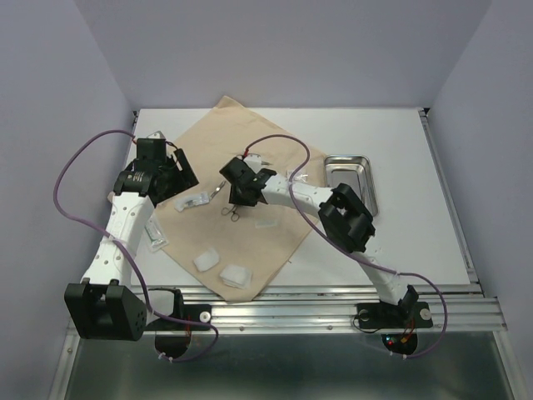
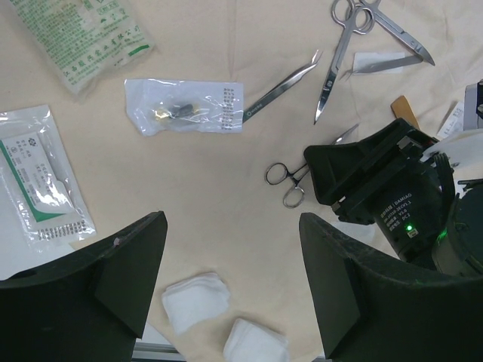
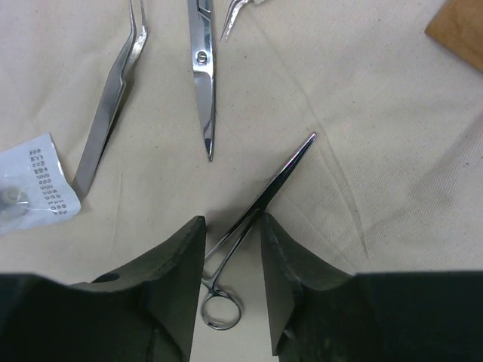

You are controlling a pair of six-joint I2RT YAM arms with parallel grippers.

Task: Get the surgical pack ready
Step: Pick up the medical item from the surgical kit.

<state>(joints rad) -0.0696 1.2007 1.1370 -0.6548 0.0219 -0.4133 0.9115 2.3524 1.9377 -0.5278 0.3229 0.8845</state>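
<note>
Right gripper (image 3: 232,222) lowered onto the beige cloth (image 1: 279,250) near its centre, jaws apart and straddling the shank of the forceps (image 3: 279,183) just ahead of the ring handles. Nothing is clamped yet. Left gripper (image 2: 232,222) hangs over the cloth's left edge, jaws wide apart and empty.

The step in hand appears to be picking up the forceps. A good grasp would likely keep the shank centred between the pads and close squarely, with the tips low enough to catch the steel without pinching the fabric beneath. A straight lift should stop the point snagging the weave. The scissors (image 3: 202,75) lie close by toward the cloth's far side and should stay clear of the fingers.

The gauze pads (image 2: 195,302) sit by the cloth's near corner. The steel tray (image 1: 347,157) stands off the cloth, beyond its right edge, and looks empty. The cloth lies diagonally, slightly creased, on a white table (image 1: 408,142) enclosed by plain lilac walls (image 1: 291,50).
</note>
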